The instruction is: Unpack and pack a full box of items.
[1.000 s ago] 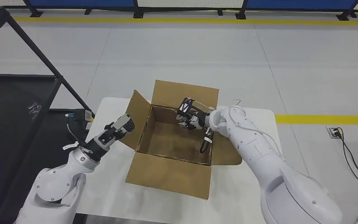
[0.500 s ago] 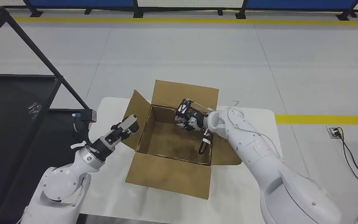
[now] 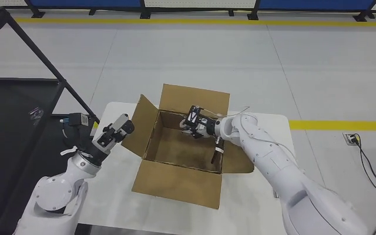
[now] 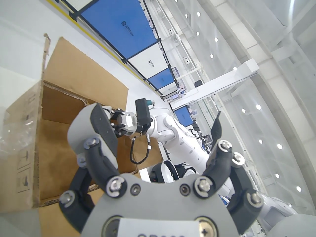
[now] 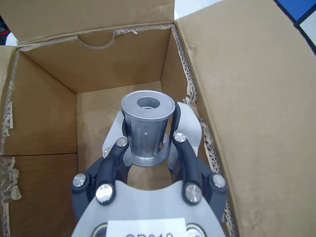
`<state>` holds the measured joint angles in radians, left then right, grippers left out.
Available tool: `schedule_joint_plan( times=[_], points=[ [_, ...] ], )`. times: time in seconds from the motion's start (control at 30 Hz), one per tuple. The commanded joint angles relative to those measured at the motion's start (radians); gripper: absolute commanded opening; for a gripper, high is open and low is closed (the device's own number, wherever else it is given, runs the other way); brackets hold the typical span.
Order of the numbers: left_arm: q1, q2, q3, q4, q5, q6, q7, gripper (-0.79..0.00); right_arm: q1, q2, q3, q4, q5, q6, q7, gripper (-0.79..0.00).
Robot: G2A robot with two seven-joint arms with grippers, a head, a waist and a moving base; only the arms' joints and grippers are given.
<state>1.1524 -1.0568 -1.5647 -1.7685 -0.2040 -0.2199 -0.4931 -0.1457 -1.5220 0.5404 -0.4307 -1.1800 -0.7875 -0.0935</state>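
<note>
Pale floor [image 3: 188,59], yellow line [image 3: 176,22], blue panels [image 4: 116,28], bright ceiling lights [image 4: 258,106].

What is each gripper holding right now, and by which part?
Right gripper: a metal flanged sleeve, gripped around its barrel between the flanges, over the open box. Left gripper: open, nothing held.

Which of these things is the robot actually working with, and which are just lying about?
Part of the job:
cardboard box, open, on the table
flanged metal sleeve, held above the box's inside by the right gripper
left gripper, fingers open, empty, beside the box

Just lying about:
black frame
yellow floor line
floor socket
</note>
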Motion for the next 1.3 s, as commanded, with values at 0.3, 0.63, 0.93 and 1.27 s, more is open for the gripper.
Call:
schedule_joint_plan(
  times=[0.3,0.63,0.93,1.27],
  points=[
    [0.008,0.002,-0.034,0.051,0.030,0.020,0.030,0.000,-0.264,0.217,0.243,-0.560,-0.133,0.068,-0.061,-0.785],
    [-0.004,-0.002,0.001,0.052,0.033,0.017,0.013,0.000,-0.790,0.370,0.717,-1.260,-0.046,0.120,0.156,-0.785],
    [-0.039,-0.004,0.024,0.058,0.044,0.031,-0.001,0.000,-1.056,0.417,1.002,-1.246,-0.009,-0.008,0.007,-0.785],
    [-0.107,-0.005,0.037,0.082,0.064,0.065,-0.003,0.000,-1.166,0.429,1.079,-0.986,-0.080,-0.093,-0.330,-0.785]
  ],
)
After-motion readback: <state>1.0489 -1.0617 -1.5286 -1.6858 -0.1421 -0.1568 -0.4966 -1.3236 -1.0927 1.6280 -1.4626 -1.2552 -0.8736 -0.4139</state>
